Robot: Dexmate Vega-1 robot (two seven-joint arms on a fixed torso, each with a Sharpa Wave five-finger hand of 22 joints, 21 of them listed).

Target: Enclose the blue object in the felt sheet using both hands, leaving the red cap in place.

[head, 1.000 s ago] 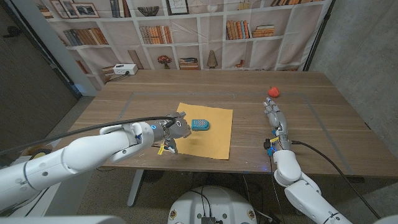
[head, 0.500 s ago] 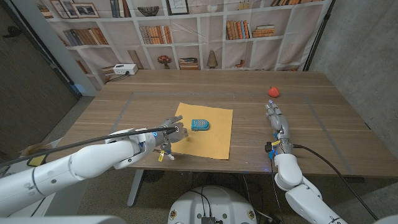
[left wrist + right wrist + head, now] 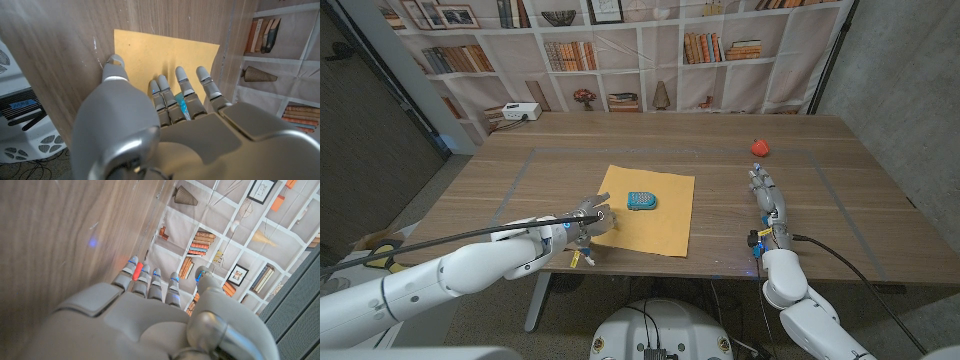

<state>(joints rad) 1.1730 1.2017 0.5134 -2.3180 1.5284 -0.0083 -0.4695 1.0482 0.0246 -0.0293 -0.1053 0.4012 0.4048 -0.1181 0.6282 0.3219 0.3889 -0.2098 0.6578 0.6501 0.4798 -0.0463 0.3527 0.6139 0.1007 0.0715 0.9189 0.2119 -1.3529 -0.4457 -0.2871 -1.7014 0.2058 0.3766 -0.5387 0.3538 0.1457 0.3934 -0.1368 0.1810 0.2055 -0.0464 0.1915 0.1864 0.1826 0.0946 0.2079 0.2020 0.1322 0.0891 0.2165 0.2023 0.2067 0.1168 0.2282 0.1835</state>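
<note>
A yellow felt sheet (image 3: 665, 225) lies flat on the wooden table's near middle. The small blue object (image 3: 641, 200) sits on its far part. My left hand (image 3: 585, 222) hovers at the sheet's near-left corner, fingers spread, holding nothing. In the left wrist view its fingers (image 3: 182, 82) reach over the felt sheet (image 3: 150, 50), and a sliver of the blue object (image 3: 180, 103) peeks between them. My right hand (image 3: 768, 197) stretches out on the table's right side, fingers straight, empty. The red cap (image 3: 760, 148) sits beyond it and appears as a red spot (image 3: 137, 271) past the fingertips.
A white box (image 3: 520, 112) stands at the table's far left corner, with a bookshelf backdrop behind. Bare wood (image 3: 720, 200) separates the sheet from my right hand. The table's near edge runs just below both hands.
My left hand has drawn back from beside the blue object toward the sheet's near-left corner. The sheet, blue object and red cap have stayed put; the right hand has barely shifted.
</note>
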